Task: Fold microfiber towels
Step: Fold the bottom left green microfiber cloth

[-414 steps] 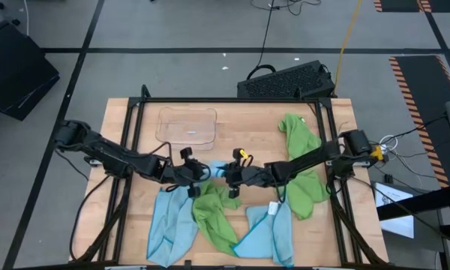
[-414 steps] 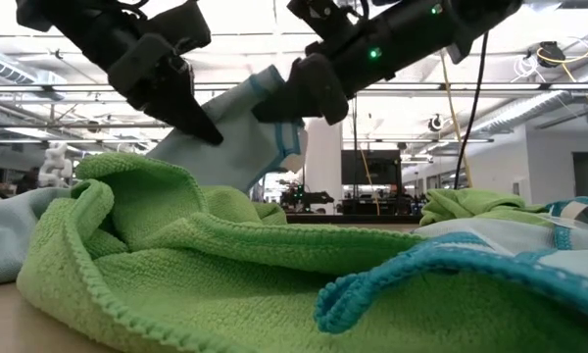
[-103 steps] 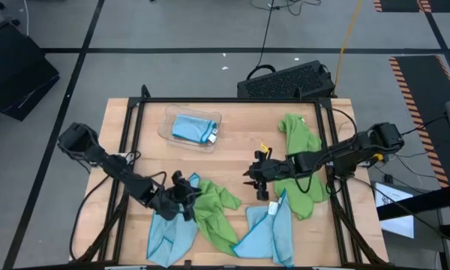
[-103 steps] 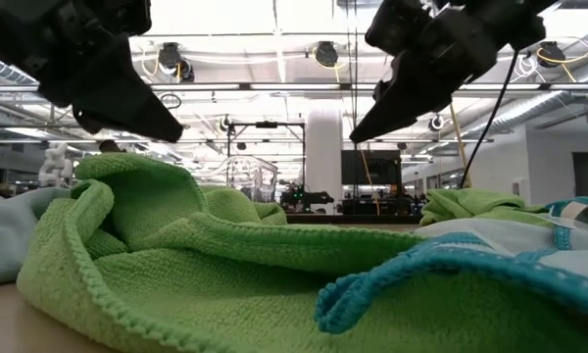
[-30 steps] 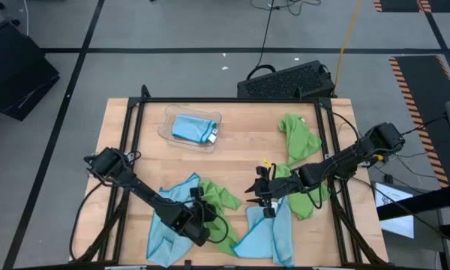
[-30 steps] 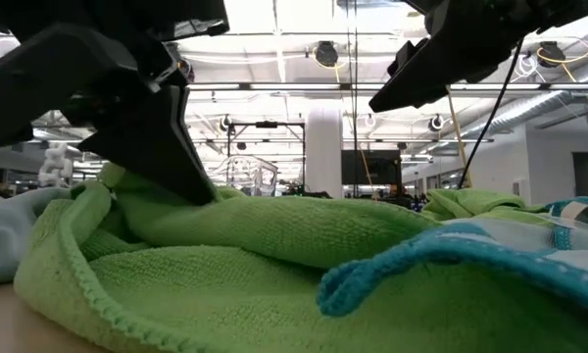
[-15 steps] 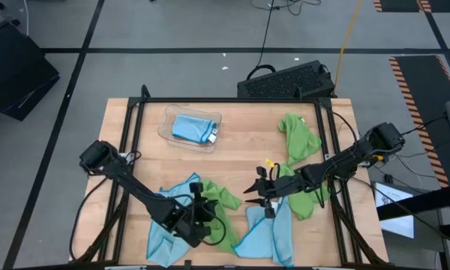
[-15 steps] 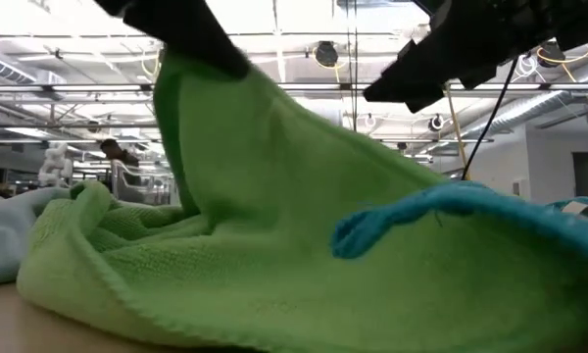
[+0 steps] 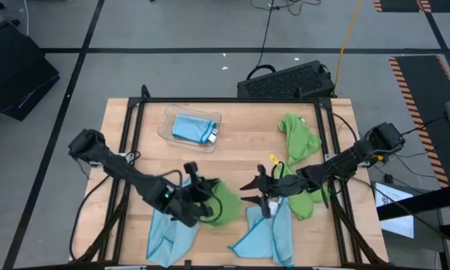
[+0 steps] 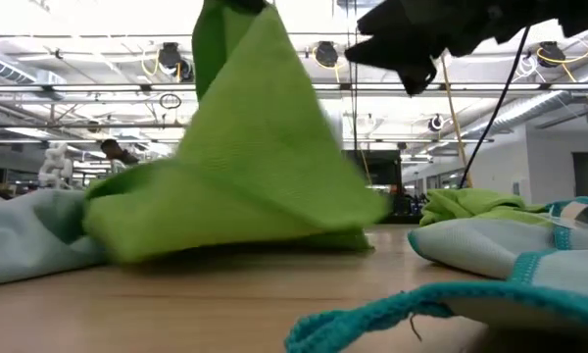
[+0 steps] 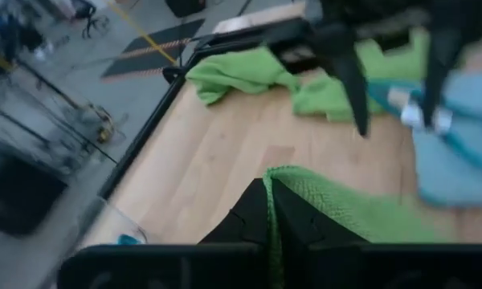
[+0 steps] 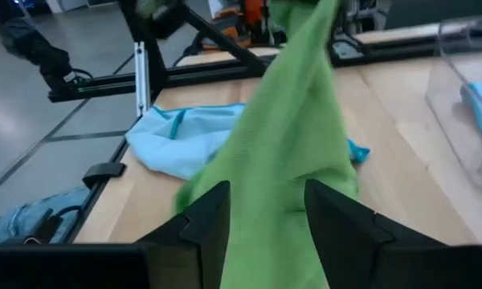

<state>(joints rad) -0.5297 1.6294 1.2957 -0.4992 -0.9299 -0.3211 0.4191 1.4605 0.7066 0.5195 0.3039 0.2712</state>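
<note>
My left gripper point(image 9: 201, 196) is shut on a lime green towel point(image 9: 219, 204) near the table's middle front; the low view shows the towel point(image 10: 265, 147) drawn up into a peak. My right gripper point(image 9: 253, 196) is open and empty just to the towel's right, facing it, and the towel hangs ahead of its fingers in the right wrist view point(image 12: 293, 120). Two light blue towels point(image 9: 169, 234) point(image 9: 268, 234) lie flat at the front. A second green towel point(image 9: 300, 146) lies crumpled at the right. My left gripper pinches an edge of the green towel point(image 11: 275, 181) between its two shut fingers. The towel hangs below the fingers in a tent shape, and its lower part point(image 10: 216, 235) rests on the table.
A clear tray point(image 9: 165, 129) at the back left holds a folded light blue towel point(image 9: 193, 127). Black frame rails point(image 9: 131, 142) run along the table's sides. Bare wood shows at the table's middle point(image 9: 240, 150).
My left gripper has risen and gone toward the table's far edge with the green towel. The towel's held part has been lifted from a low heap into a tall peak; its lower part stays on the table. It has come off the front blue towel.
</note>
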